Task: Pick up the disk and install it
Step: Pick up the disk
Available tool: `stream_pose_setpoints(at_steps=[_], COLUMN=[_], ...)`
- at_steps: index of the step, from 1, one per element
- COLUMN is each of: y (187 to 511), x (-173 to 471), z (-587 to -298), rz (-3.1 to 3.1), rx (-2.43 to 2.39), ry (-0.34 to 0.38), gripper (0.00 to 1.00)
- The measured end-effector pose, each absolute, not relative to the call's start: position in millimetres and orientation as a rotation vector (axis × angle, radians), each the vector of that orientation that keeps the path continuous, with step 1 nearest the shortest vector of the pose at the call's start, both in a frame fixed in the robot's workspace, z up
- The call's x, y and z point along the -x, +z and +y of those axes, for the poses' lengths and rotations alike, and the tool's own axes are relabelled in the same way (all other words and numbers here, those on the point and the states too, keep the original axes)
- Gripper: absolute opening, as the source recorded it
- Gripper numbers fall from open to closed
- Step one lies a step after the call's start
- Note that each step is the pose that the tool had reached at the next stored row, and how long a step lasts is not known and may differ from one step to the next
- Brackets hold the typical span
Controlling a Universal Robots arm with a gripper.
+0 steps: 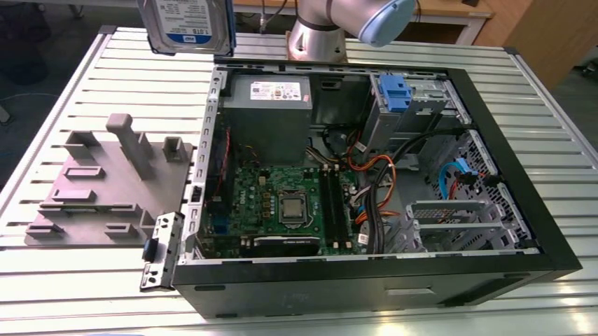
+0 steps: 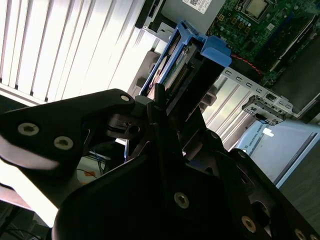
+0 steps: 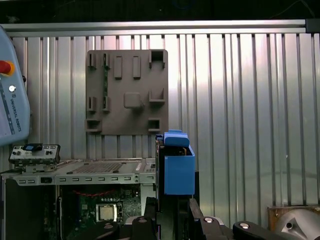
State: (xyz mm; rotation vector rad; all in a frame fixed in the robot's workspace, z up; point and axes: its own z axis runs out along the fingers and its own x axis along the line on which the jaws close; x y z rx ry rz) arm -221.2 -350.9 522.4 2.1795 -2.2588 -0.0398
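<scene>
While your gripper (image 2: 159,102) was clamped on the disk (image 1: 187,24), you held the drive up off the slatted metal table (image 1: 75,294), touching nothing else. In the exterior view its white-and-blue label faced the camera, and it hung past the far corner of the open computer case (image 1: 374,269), on the exterior view's left of the arm's base (image 1: 318,42). Both wrist views showed the blue side rails standing out past the black gripper body. Inside the case, the grey power-supply box (image 1: 266,105) lay in the far corner nearest the disk, with the motherboard (image 1: 280,203) in front of it. A blue-fronted caddy (image 1: 394,94) sat in its metal cage on the exterior view's right of the power supply. A grey fixture plate (image 1: 103,189) lay on the table just beside the case, on the exterior view's left.
</scene>
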Motion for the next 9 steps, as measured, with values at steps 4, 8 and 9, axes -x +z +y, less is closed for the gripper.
stream_pose_setpoints(at_steps=[4, 8, 9], y=[522.4, 522.4, 522.4], x=[221.1, 221.0, 221.0], z=[-350.9, -350.9, -350.9], rz=[-2.259, -2.259, -2.259], rx=[-2.180, -2.180, -2.180], ry=[-0.040, -0.040, -0.040], gripper=[0.35, 0.35, 0.35])
